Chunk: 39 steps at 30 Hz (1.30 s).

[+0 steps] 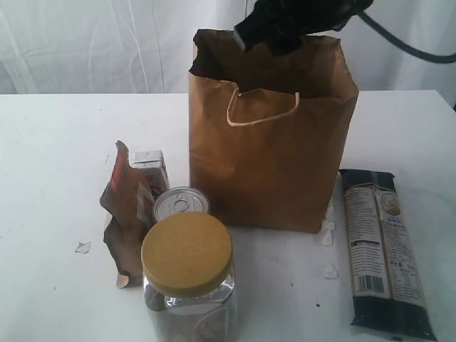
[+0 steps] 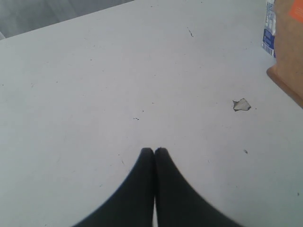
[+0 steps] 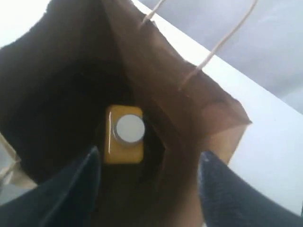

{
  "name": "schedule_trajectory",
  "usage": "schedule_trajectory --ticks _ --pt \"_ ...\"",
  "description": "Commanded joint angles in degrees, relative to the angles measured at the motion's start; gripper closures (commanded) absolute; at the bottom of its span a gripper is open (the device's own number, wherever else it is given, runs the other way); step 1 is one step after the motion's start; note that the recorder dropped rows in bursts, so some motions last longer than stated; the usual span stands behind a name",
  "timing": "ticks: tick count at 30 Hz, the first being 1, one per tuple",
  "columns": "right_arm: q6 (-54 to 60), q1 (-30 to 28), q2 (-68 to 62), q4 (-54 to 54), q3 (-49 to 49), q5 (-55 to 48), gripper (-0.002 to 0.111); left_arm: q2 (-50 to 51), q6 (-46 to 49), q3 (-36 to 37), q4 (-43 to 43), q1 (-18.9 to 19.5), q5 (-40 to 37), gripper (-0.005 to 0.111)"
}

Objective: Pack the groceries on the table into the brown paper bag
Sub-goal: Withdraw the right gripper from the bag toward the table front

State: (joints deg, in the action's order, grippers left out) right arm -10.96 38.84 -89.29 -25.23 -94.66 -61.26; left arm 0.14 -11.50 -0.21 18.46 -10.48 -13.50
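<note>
Exterior view, brown paper bag (image 1: 271,142) on worktop (image 1: 57,142), right pincer (image 1: 278,35) above its mouth, jar (image 1: 187,253), tin can (image 1: 182,203), pouch (image 1: 128,214), carton (image 1: 149,167) clustered left, pasta packet (image 1: 385,249) right, left wrist view, left pincer (image 2: 154,151) together, right wrist view, right pincer apart, yellow bottle (image 3: 124,135) inside bag

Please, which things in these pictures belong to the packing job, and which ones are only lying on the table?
For the job: brown paper bag, yellow bottle (already inside it), jar with mustard lid, tin can, brown foil pouch, small carton, pasta packet.

Only lying about: pale flake, white scraps beside the bag.
</note>
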Motion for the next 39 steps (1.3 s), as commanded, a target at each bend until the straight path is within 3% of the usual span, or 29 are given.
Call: schedule_trajectory --ticks 1,5,7,15,19,23,26,30,33,39 --pt "0.18 0.03 3.18 0.00 -0.12 -2.91 0.072 -0.14 -0.19 0.21 0.01 0.20 0.18 0.107" --pt "0.18 0.03 6.64 -0.09 -0.12 -3.54 0.102 -0.14 -0.19 0.21 0.01 0.20 0.18 0.107" --pt "0.18 0.03 8.29 -0.39 -0.12 -4.73 0.108 -0.14 -0.19 0.21 0.01 0.20 0.18 0.107" --pt "1.32 0.03 13.74 4.07 4.59 -8.71 0.108 -0.14 -0.19 0.21 0.01 0.20 0.18 0.107" --pt "3.65 0.03 16.87 8.68 13.05 -8.61 0.108 -0.14 -0.19 0.21 0.01 0.20 0.18 0.107" --pt "7.60 0.03 20.72 12.41 22.91 -2.26 0.108 -0.14 -0.19 0.21 0.01 0.20 0.18 0.107" --pt "18.70 0.03 23.20 20.97 29.62 -0.43 0.108 -0.14 -0.19 0.21 0.01 0.20 0.18 0.107" --pt "44.83 0.03 24.27 40.67 38.62 -2.34 0.108 -0.14 -0.19 0.21 0.01 0.20 0.18 0.107" --pt "57.46 0.03 24.03 48.57 45.74 1.97 0.108 -0.14 -0.19 0.21 0.01 0.20 0.18 0.107" --pt "57.46 0.03 23.79 47.30 57.38 18.23 0.108 -0.14 -0.19 0.21 0.01 0.20 0.18 0.107"
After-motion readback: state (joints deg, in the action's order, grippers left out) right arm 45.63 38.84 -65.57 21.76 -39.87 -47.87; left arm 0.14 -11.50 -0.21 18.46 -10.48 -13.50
